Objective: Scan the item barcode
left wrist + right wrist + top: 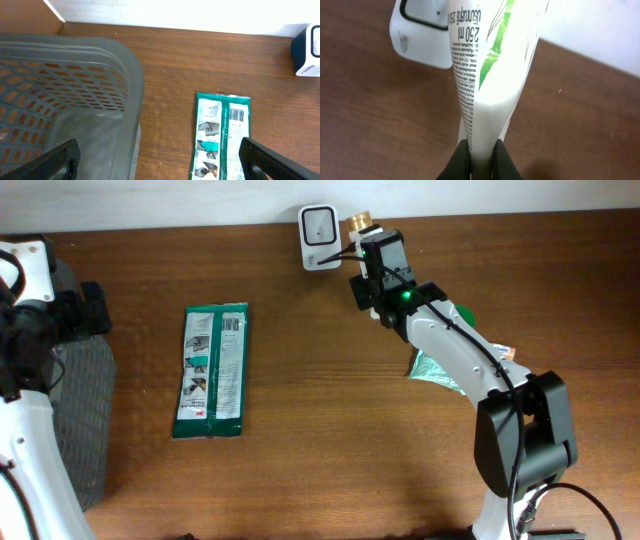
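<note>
My right gripper (481, 150) is shut on the flat end of a white tube (490, 65) with green print and small text. The tube points at the far wall, close beside the white scanner (420, 35). From overhead, only the tube's gold cap (358, 222) shows beside the scanner (318, 237) at the table's far edge; the wrist hides the tube's body. Far to the left, my left gripper (160, 167) is open and holds nothing, hanging over the rim of a grey basket (75, 65).
A green and white flat packet (212, 370) lies on the wooden table left of centre, barcode side up. A shiny green pouch (437, 370) lies under the right arm. The grey basket (85, 420) fills the left edge. A white wall runs along the far edge.
</note>
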Robot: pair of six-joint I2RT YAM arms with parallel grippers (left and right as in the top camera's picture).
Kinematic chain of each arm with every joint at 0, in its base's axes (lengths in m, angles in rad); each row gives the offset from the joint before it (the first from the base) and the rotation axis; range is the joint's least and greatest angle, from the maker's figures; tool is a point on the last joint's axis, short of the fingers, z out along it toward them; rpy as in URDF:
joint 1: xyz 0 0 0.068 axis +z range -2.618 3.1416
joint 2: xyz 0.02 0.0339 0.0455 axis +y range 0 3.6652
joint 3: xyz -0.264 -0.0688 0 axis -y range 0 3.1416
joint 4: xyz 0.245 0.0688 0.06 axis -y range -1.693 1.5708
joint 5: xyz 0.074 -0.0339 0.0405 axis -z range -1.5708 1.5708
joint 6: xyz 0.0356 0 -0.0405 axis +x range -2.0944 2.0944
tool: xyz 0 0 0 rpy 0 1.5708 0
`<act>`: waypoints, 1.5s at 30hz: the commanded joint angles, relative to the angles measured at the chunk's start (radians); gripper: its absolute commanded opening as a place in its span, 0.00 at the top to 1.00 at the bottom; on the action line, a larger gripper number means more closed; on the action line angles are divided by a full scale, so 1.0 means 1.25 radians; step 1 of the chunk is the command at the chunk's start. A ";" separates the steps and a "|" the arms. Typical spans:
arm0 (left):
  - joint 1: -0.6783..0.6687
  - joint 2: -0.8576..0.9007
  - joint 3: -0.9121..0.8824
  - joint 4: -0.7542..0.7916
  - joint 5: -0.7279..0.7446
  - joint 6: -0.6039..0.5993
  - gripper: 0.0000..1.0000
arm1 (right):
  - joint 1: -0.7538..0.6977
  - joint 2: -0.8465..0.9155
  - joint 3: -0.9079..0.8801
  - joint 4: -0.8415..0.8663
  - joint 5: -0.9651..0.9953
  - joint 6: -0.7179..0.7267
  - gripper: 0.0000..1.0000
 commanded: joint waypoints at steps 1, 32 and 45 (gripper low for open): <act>0.004 0.000 0.002 0.001 0.008 0.013 0.01 | 0.002 -0.005 0.013 0.055 0.029 -0.062 0.96; 0.004 0.000 0.002 0.001 0.008 0.013 0.01 | 0.038 0.330 0.021 0.855 0.130 -0.714 0.96; 0.004 0.000 0.002 0.001 0.008 0.013 0.01 | 0.046 0.330 0.022 0.847 0.126 -0.713 0.96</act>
